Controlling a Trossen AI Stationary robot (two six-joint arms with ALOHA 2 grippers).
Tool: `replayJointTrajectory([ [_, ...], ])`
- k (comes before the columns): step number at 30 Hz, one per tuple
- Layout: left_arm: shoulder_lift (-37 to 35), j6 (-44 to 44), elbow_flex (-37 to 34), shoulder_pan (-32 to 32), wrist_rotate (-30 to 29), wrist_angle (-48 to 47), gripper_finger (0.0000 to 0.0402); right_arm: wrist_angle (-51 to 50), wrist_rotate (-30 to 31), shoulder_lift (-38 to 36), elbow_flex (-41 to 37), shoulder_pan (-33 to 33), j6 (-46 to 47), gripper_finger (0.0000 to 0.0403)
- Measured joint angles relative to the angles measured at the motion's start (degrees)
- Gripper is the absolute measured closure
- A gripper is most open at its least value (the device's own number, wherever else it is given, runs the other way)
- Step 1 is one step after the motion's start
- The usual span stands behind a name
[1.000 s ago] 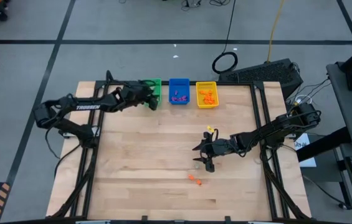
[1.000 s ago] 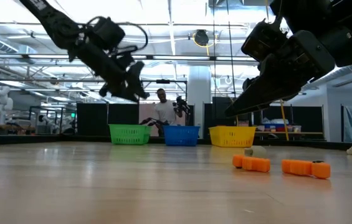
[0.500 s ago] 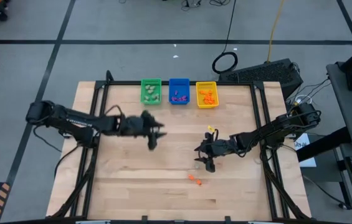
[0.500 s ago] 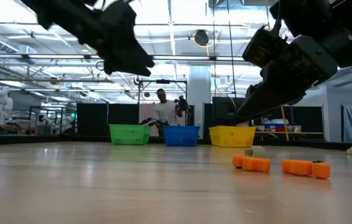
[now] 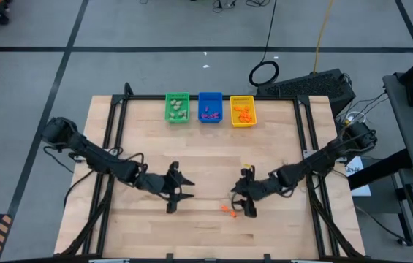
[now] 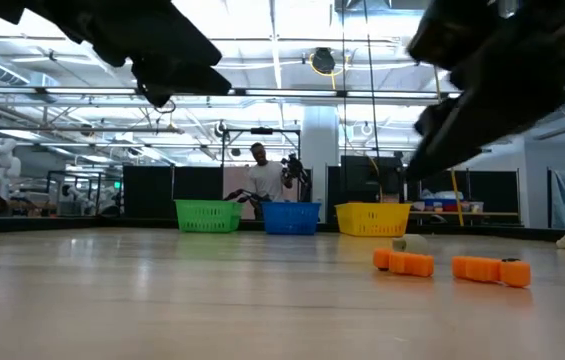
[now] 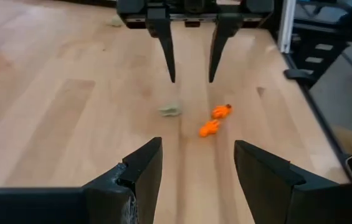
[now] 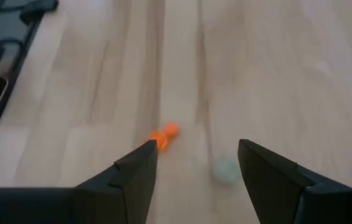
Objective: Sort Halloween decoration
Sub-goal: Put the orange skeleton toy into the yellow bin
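Orange is what catches the eye low in the middle of the high view: two small orange trinkets point(image 5: 227, 210) lie loose on the bare wooden table point(image 5: 148, 153), close together, with a pale greenish one point(image 7: 171, 110) just beside them; the rest of the decorations, but for another pale one loose off to the right, already sit in the green bin point(image 5: 177, 107), blue bin point(image 5: 209, 107) and yellow bin point(image 5: 242, 111) along the upper edge.

The right gripper point(image 5: 244, 204) is much the nearer, hanging just right of the orange pair, fingers apart and empty; the left gripper point(image 5: 179, 191) sits well off to the left of them, also spread and holding nothing, pointing toward the same spot.

The left wrist view shows the two orange pieces lying end to end on a slant, with the pale one alongside, and the other arm's fingers poised beyond them; the right wrist view shows both orange pieces point(image 8: 164, 134), near one of its own fingers rather than midway between them, so I'd say it needs a small sideways shift before dropping; the low view shows the orange pieces resting flat.
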Motion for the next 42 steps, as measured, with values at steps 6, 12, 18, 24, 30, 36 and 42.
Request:
replayJointTrajectory([
  [6, 4.9, 0.0, 0.0, -1.9, -0.3, 7.2, 0.0203, -8.7, 8.9, 0.0, 2.8, 7.6, 8.7, 0.0193],
  [12, 8.6, -0.7, 0.0, -2.9, -0.8, 11.2, 0.0203, -11.6, 18.6, 0.2, 3.7, 12.8, 12.7, 0.0193],
  [18, 10.4, -3.0, 0.0, -4.1, -1.1, 11.0, 0.0203, -6.5, 18.6, 1.4, 3.7, 14.6, 17.3, 0.0193],
  [24, 10.7, -2.9, 0.0, -4.9, -3.1, 11.3, 0.0203, -0.1, 18.1, 5.3, 3.7, 14.9, 22.6, 0.0193],
  [30, 10.7, -1.4, 0.0, -4.9, -4.2, 11.6, 0.0203, -4.1, 7.8, 7.1, 3.7, 16.9, 21.5, 0.0193],
  [36, 10.7, -1.3, 0.0, -4.5, -4.4, 11.6, 0.0203, -3.5, 14.6, 6.8, 3.7, 19.6, 18.3, 0.0193],
  [42, 10.7, -1.2, 0.0, -4.5, -4.5, 12.0, 0.0203, -1.2, 18.0, 9.4, 3.7, 20.3, 16.9, 0.0193],
])
